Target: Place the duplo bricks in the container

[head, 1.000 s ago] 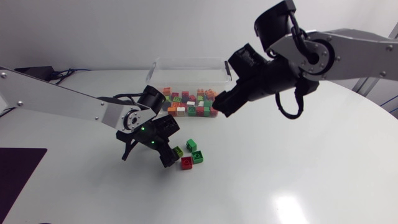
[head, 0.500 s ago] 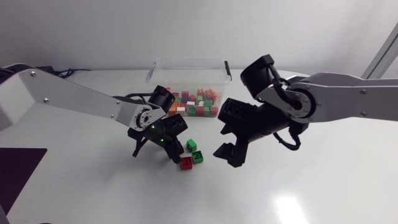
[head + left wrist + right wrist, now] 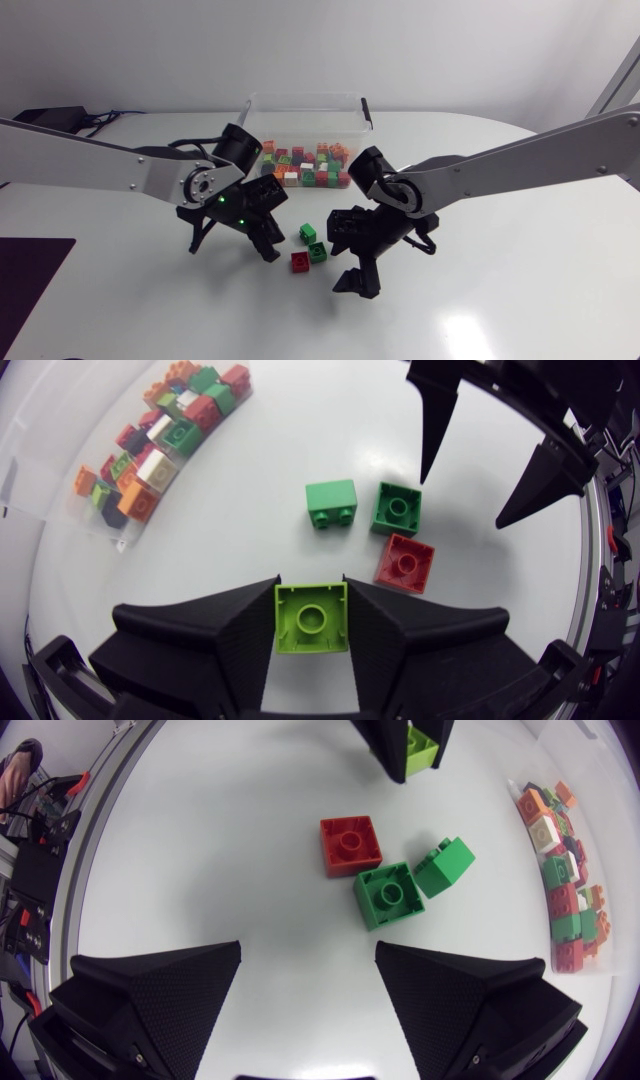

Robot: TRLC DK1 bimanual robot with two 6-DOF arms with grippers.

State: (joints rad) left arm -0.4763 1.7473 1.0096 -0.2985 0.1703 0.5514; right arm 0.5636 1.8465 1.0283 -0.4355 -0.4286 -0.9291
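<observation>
the table (image 3: 520,280) is white, round-edged and glossy, with a soft patch of glare near its front. a dark rectangular patch (image 3: 30,290) sits at the near left corner in the head view; what it is cannot be told. the clear container (image 3: 250,110) stands at the far side of the table, with many mixed-colour bricks (image 3: 305,165) lying in it.

three loose bricks lie close together on the table in front of the container: a green brick on its side (image 3: 331,505), a green brick with its hollow underside up (image 3: 397,508) just beside it, and a red brick (image 3: 405,563) touching that one's corner.

the left gripper (image 3: 311,592) pinches a lime brick (image 3: 311,617) between its fingers, hollow underside facing the camera, near the three loose bricks. the right gripper (image 3: 308,948) has its jaws spread wide with nothing between them; the loose bricks lie ahead of it.

in the head view the lime brick is hidden by the left gripper's fingers. whether it is lifted off the table cannot be told. both wrist views cut the container off at one edge, so only part of its contents shows.
</observation>
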